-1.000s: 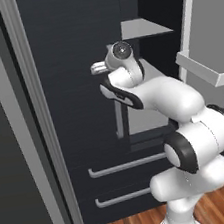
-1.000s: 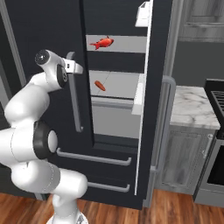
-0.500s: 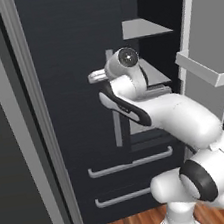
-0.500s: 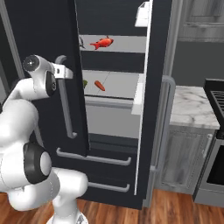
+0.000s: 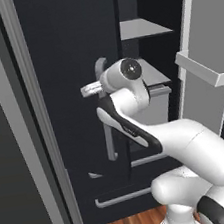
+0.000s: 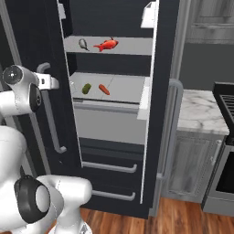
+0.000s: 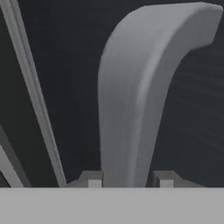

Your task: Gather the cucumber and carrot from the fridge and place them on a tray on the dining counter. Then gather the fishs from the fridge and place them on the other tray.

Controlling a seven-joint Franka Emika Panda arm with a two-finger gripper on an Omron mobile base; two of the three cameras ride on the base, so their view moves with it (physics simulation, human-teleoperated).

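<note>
Grey bar handle [image 7: 131, 109] of fridge [image 6: 114, 27] door: claw [image 7: 130, 179] clamped on it; cucumber [image 6: 86, 88], carrot [image 6: 104, 89] on shelf.

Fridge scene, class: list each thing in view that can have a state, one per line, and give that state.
fridge left door: swung partly open
fridge right door: open
bar handle: gripped
end effector: shut on bar handle
lower drawers: closed
cucumber: lying on middle shelf
carrot: lying beside cucumber

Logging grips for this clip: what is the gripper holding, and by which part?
The gripper is shut on the black fridge door's long grey bar handle, gripping near its curved upper end.
</note>
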